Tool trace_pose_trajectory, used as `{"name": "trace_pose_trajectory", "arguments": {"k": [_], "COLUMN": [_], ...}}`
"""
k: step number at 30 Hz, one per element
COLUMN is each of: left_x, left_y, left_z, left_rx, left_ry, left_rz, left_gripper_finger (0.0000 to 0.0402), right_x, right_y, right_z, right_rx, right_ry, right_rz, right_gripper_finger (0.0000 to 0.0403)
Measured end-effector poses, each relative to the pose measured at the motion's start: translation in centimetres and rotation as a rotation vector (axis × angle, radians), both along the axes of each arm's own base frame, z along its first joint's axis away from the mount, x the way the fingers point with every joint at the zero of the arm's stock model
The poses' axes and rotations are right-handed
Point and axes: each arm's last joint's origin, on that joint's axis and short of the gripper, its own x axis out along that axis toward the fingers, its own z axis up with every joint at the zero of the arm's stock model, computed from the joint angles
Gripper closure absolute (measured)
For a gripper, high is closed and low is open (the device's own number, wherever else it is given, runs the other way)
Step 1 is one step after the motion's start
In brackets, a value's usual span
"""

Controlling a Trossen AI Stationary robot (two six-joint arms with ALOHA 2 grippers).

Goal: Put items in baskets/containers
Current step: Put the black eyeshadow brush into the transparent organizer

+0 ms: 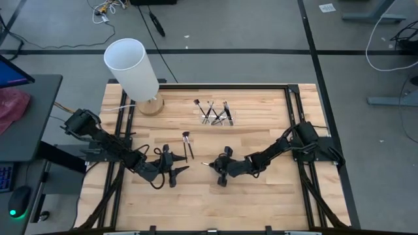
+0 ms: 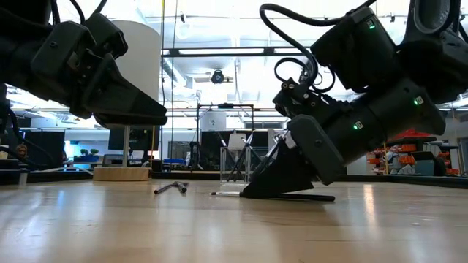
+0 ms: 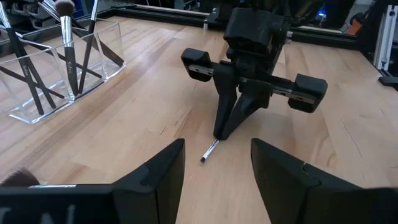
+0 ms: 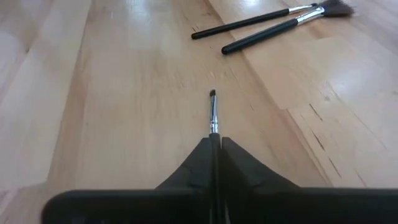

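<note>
A thin dark brush [image 4: 213,112] lies on the wooden table near its middle, with my right gripper [image 4: 214,144] shut on it; its small bristle tip sticks out ahead of the fingers. Just left of it my left gripper [image 3: 217,177] hovers open with nothing between its fingers, pointing at the right gripper [image 3: 221,132]. Two more brushes [image 1: 187,143] lie flat on the table farther back. The clear holder [image 1: 215,115] stands at the far middle with several brushes leaning in it. My right gripper pinches the brush between its two fingertips [image 4: 205,149], just behind the silver ferrule [image 4: 213,126]. The fingers slant down from the table's right and lie along the brush. The brush lies on the table, its tip [image 3: 205,155] pointing left and its handle [image 2: 314,197] running back under the gripper.
A tall white cylinder on a wooden base [image 1: 134,65] stands at the far left of the table. Black rails [image 1: 287,117] frame the table's edges. Bare wood lies along the near edge [image 1: 209,209].
</note>
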Motion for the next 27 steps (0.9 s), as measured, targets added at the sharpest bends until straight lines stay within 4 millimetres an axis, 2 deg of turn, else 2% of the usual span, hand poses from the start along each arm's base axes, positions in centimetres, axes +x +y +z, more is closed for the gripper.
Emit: {"name": "trace_pose_trajectory", "arguments": {"k": [3, 15, 22, 27], "left_x": [0.0, 0.0, 0.0, 0.0], "left_y": [0.0, 0.0, 0.0, 0.0], "left_z": [0.0, 0.0, 0.0, -0.1], "left_rx": [0.000, -0.001, 0.001, 0.005], "left_ry": [0.000, 0.000, 0.002, 0.006], "left_rz": [0.000, 0.000, 0.000, 0.000], "left_gripper_finger": [0.0216, 0.0216, 0.0216, 0.0216], "right_x": [0.0, 0.1, -0.2, 0.0], "right_y": [-0.1, -0.1, 0.2, 0.9], "right_z": [0.0, 0.5, 2.6, 4.3], "right_rx": [-0.017, -0.031, -0.095, -0.087], "right_ry": [0.004, -0.032, -0.069, -0.161], "right_rz": [-0.010, -0.012, -0.012, -0.019], "right_gripper_finger": [0.0393, 0.0395, 0.0397, 0.0397]}}
